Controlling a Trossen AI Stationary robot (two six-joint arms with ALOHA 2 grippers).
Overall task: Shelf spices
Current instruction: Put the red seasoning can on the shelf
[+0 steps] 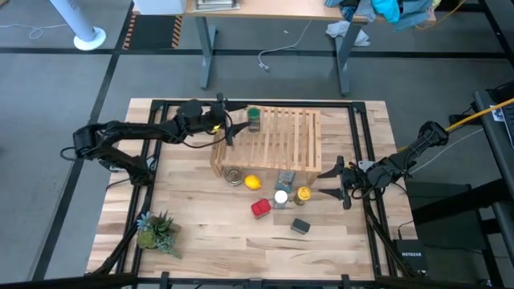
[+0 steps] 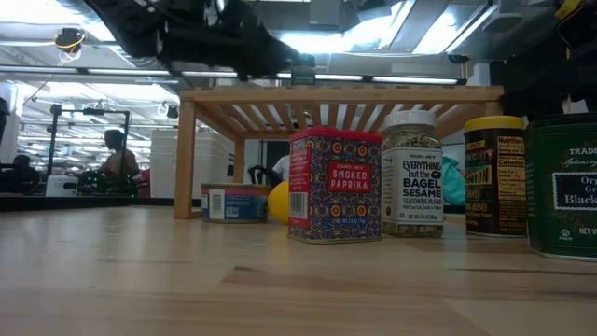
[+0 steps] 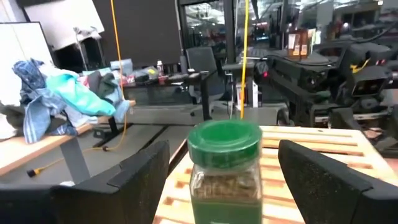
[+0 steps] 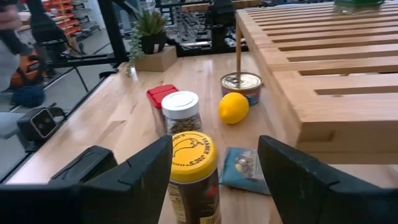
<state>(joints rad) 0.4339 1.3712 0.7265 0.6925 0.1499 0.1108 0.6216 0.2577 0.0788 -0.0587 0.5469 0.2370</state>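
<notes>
The green-lidded jar stands upright on the far left corner of the light-wood slatted shelf. My left gripper is open beside it, and in the left wrist view its fingers stand on either side of the jar with gaps. The yellow-lidded jar, the white-lidded jar, the red tin and the dark grey tin stand on the table in front of the shelf. My right gripper is open, well above the table and to the right of the yellow-lidded jar.
A silver round tin, a lemon and a flat blue packet lie at the shelf's near edge. A small potted plant stands near the table's near left corner. Bare tabletop lies near the front edge.
</notes>
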